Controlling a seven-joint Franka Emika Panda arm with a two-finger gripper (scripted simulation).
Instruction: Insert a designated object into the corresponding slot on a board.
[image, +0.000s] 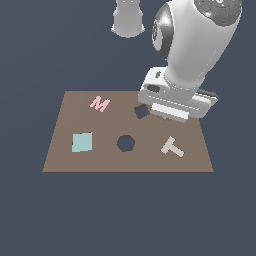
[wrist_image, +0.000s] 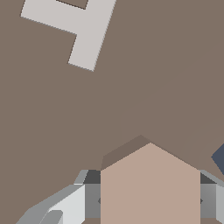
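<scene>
The tan hexagon piece (wrist_image: 150, 183) is at the bottom middle of the wrist view, held from both sides between my fingers (wrist_image: 85, 202). My gripper (wrist_image: 150, 202) is shut on it, just above the brown board (wrist_image: 43, 131), where it casts a shadow. In the exterior view the gripper (image: 169, 114) hangs over the board (image: 65, 160) near its far edge, towards the exterior view's right, and the hand hides the hexagon. The dark hexagon slot (image: 125, 143) lies open in the board's middle, nearer and towards the exterior view's left of the gripper.
A dark tilted square hole (image: 142, 111) lies right beside the gripper, its corner (wrist_image: 220, 158) showing at the wrist view's edge. A grey T piece (image: 172, 147) (wrist_image: 78, 26), a pink M piece (image: 99, 104) and a teal square piece (image: 82, 142) lie on the board.
</scene>
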